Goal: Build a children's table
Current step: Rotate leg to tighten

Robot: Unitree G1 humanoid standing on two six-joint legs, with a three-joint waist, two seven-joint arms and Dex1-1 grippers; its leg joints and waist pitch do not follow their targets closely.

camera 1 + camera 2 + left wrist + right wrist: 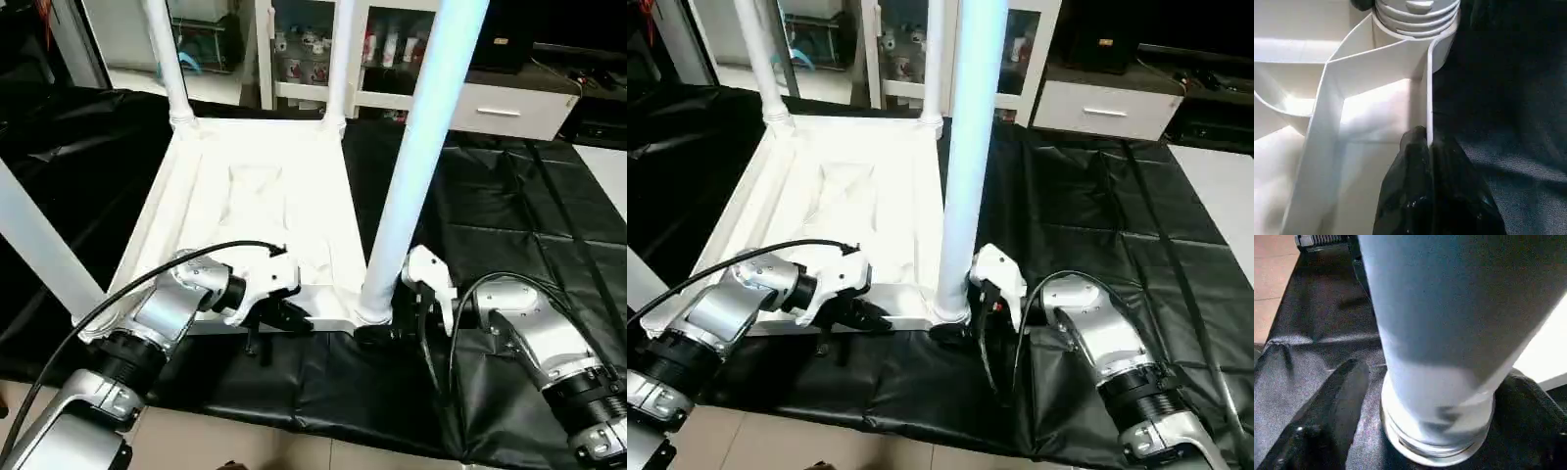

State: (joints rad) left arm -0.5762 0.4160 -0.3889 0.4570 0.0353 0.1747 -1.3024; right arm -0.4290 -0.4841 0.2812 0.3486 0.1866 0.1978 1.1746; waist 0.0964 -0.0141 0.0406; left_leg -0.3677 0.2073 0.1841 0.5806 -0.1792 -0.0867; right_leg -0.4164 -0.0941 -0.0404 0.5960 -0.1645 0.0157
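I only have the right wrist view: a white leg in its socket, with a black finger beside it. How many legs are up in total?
Observer: Four legs stand at the corners of the upside-down tabletop.
Reviewer: Where is the left end effector?
Observer: The left end effector is pinched shut on the tabletop's near rim.
Reviewer: What is underneath it all?
Observer: A black cover, spread wide under the tabletop.

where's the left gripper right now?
Head views: left gripper sits at the upturned tabletop's near edge, fingers shut on the rim, just left of the near-right leg.
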